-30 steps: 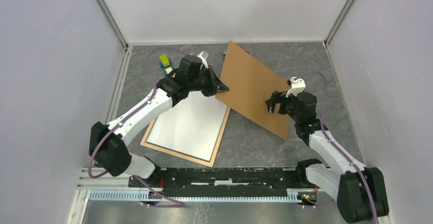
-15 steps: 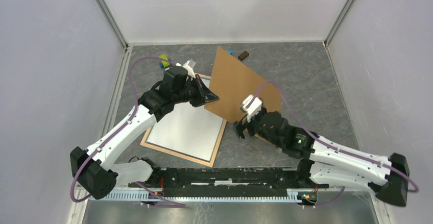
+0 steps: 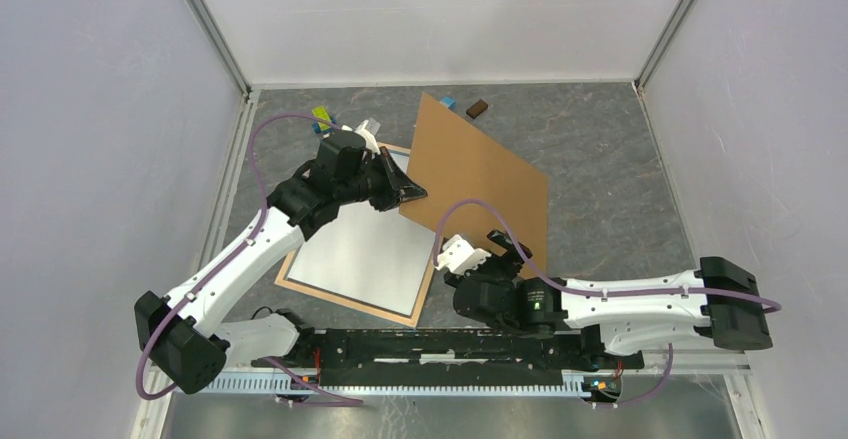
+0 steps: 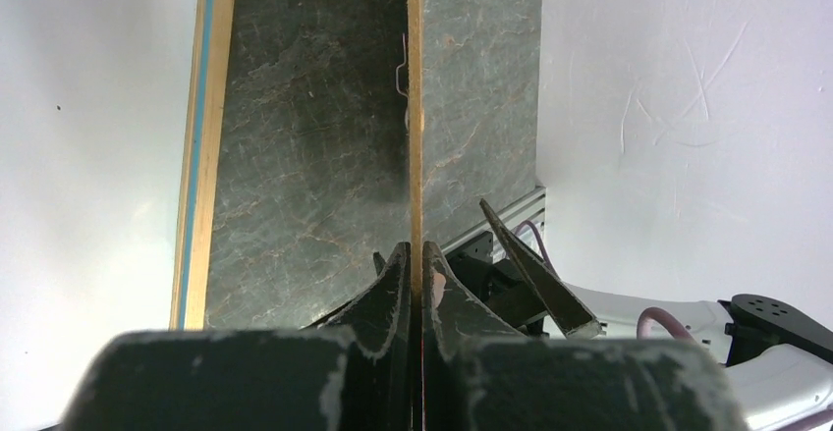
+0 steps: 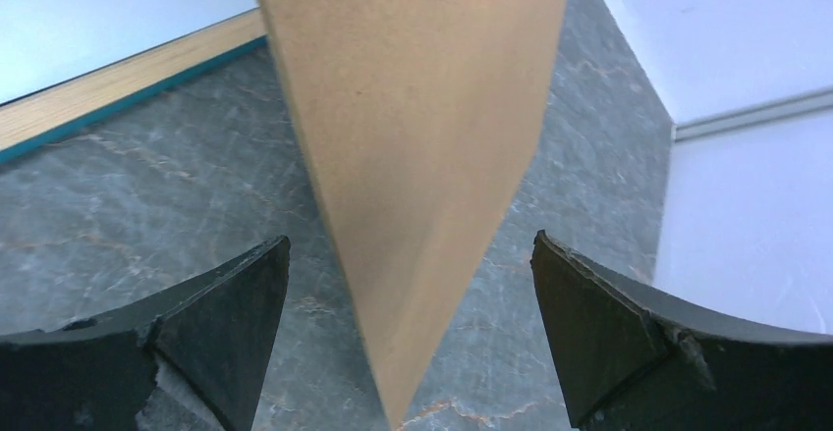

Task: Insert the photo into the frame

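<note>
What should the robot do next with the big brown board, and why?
Probably close the right gripper on the near corner of the brown board. That corner sits between its open jaws, while the left gripper alone pinches the board's edge, holding it tilted up. Two grips would likely steady it.

Light bright, even, diffuse from overhead; top view sharp. Left wrist view: white-backed paper print (image 4: 88,156) and white enclosure wall (image 4: 688,107) washed out, soft dark shadow on grey marbled table (image 4: 295,107) beside thin plain brown backing board (image 4: 415,107), black fingers (image 4: 390,289) blurred up close.
</note>
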### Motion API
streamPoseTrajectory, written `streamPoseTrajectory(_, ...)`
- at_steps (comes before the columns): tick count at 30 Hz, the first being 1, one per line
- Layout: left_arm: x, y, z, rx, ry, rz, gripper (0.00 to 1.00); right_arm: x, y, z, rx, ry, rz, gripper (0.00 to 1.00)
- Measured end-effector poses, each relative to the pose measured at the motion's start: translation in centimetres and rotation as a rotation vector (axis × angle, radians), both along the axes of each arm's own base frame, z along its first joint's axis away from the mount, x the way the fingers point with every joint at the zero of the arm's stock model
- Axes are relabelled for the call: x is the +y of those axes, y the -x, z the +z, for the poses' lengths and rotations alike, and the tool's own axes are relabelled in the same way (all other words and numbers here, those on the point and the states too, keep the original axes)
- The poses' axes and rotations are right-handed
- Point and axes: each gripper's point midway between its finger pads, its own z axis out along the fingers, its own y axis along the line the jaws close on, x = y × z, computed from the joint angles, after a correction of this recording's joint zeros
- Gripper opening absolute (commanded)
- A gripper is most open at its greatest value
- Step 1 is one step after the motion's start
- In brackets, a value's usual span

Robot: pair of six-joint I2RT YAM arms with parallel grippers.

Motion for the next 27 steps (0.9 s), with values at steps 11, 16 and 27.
streamPoseTrajectory(11,-0.2,0.3,0.7,0.000,0.011,-0.015,0.02,-2.6,-1.4,-0.1,-0.176,0.052,-0.159,0.92)
streamPoseTrajectory(16,-0.4,0.4,0.8,0.006,0.016,-0.027,0.04,-3.2,-1.8,-0.3,-0.216,0.054,-0.183,0.73)
streamPoseTrajectory(27,-1.8,0.3,1.9,0.016,0.028,-0.113,0.33,-3.5,-2.5,0.0,-0.249,0.052,-0.163,0.14)
